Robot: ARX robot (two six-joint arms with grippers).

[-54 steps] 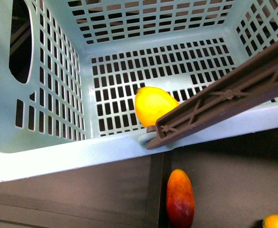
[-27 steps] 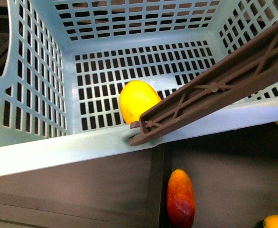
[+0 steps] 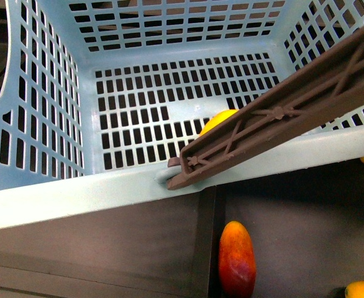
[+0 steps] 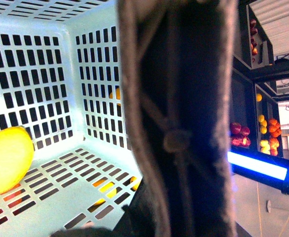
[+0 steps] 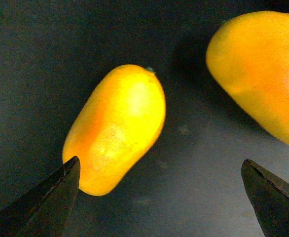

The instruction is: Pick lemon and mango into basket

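Fingertips of the right gripper show as two dark points, spread wide apart and holding nothing. They hang over a dark surface. A yellow-orange oblong fruit lies on its side there, one end just beside one fingertip. A larger orange fruit lies near it, and the two fruits are apart. Only the right wrist view shows this gripper; neither arm appears in the front view.

Whether the left gripper is spread or closed cannot be told. Its wrist view is filled by the brown handle, very close and blurred. Beside the handle, that view looks into the light turquoise basket, where a yellow fruit rests in plain sight on the slotted floor.

From the front, the basket takes up the far part of the scene. The handle is hinged at the middle of the near rim and slants up to the right. It hides most of the yellow fruit, which lies on the floor toward the near right.

Outside the basket, on its near side, a red and orange mango lies on the dark surface. Another yellow fruit shows at the near right corner.

Only the left wrist view shows distant shelves of red, orange and yellow fruit and a blue light strip.
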